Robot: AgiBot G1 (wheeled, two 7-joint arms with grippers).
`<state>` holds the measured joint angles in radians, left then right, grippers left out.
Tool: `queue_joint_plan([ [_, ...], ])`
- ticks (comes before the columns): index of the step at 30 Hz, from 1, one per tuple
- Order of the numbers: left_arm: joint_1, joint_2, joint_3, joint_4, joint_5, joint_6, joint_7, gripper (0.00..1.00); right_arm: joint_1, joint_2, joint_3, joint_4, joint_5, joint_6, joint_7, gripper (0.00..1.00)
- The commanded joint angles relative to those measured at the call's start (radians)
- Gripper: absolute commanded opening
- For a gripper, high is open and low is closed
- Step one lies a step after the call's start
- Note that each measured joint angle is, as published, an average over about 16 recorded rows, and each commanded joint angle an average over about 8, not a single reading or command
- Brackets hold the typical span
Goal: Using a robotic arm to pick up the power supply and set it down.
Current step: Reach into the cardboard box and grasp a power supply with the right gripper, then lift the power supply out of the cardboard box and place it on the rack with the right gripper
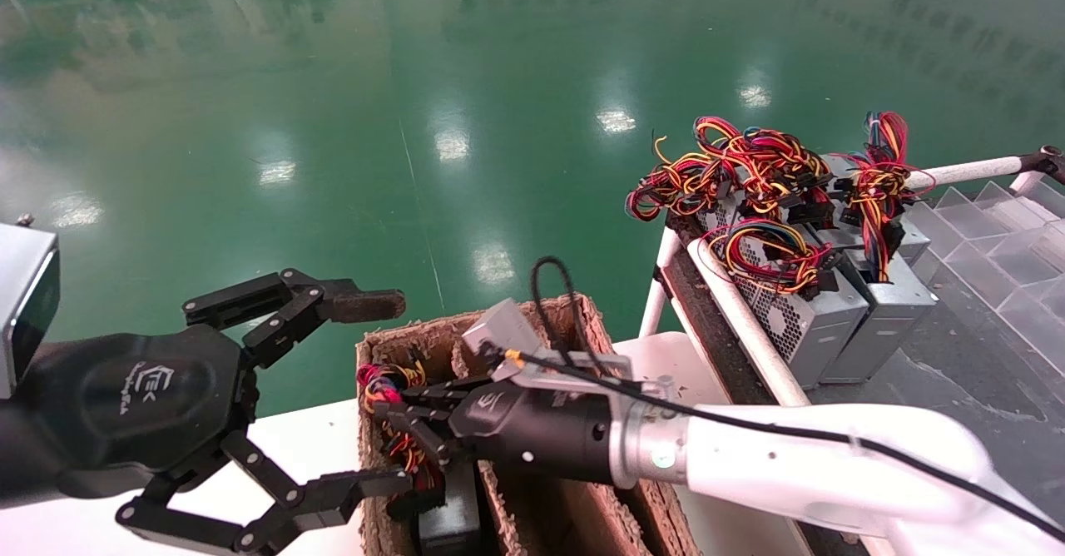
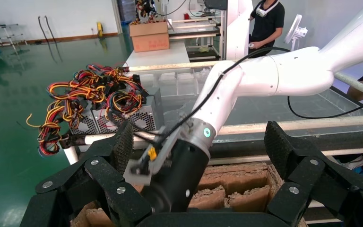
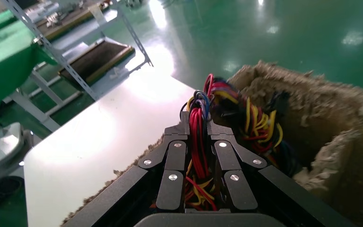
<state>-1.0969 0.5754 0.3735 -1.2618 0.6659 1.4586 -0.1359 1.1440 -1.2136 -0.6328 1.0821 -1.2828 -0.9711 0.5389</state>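
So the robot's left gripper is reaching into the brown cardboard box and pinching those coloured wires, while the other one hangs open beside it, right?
Not quite: the right gripper is the one inside the cardboard box, shut on the coloured wires, as the right wrist view shows. The left gripper is the one that hangs open beside the box, seen in the head view.

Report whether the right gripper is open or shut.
Shut. The right gripper has its fingers closed on the wires of the power supply in the cardboard box.

Torn cardboard box [image 1: 433, 340], white table [image 1: 316, 431], glossy green floor [image 1: 333, 123]
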Motion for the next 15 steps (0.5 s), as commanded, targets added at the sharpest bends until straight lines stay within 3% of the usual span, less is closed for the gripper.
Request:
queue_joint_plan([
  [1, 0.0, 0.0, 0.0, 0.0, 0.0, 0.0, 0.0, 1.0, -0.001, 0.007, 0.011, 0.0, 0.019, -0.009, -0.009, 0.0],
  [15, 0.0, 0.0, 0.0, 0.0, 0.0, 0.0, 0.0, 1.0, 0.025, 0.079, 0.103, 0.013, 0.16, -0.096, -0.044, 0.0],
])
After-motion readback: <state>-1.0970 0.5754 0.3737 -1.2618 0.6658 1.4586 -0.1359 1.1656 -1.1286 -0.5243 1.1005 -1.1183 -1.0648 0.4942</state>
